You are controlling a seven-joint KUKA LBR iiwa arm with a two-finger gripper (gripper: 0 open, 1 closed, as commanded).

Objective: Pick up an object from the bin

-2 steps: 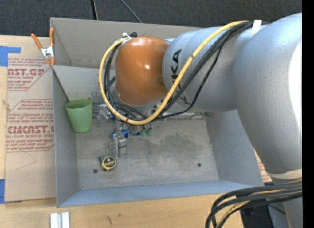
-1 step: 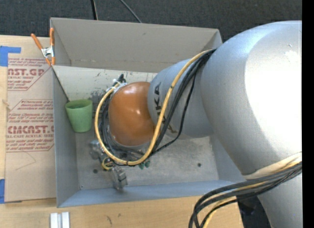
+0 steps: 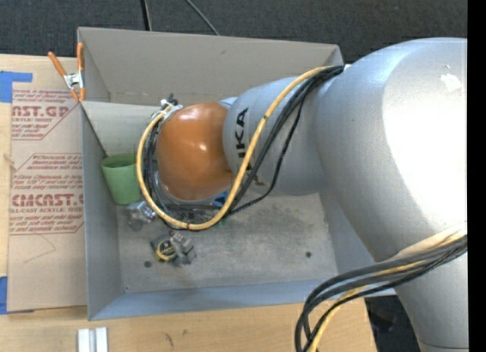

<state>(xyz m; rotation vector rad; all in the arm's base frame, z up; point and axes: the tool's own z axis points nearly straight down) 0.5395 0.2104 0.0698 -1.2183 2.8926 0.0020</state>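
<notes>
Nearest the camera, the front wall of the grey bin (image 3: 228, 295) rises from a floor that is scuffed and bare toward the right. Just behind that wall, on the left part of the floor, lies a small dark and yellow thing (image 3: 168, 249), tangled in shape and too small to name. It lies apart from everything else, just in front of the arm's lower end.

A little farther back and to the left sits a small silvery thing (image 3: 137, 212), close to the foot of a green cup (image 3: 121, 180). The cup stands against the bin's left wall, and its right side is hidden behind the robot.

The gripper (image 3: 186, 208) is low over this left part of the bin, just beside the cup and the silvery thing and just behind the dark and yellow thing. Most of it is covered from above by the round orange cover (image 3: 191, 149), so whether it is spread or pressed together cannot be told, nor whether it holds anything.

Yellow and black cables (image 3: 262, 134) loop round the cover and run back along the pale grey arm (image 3: 395, 146), which fills the right side. Beyond it stands the bin's far wall.
</notes>
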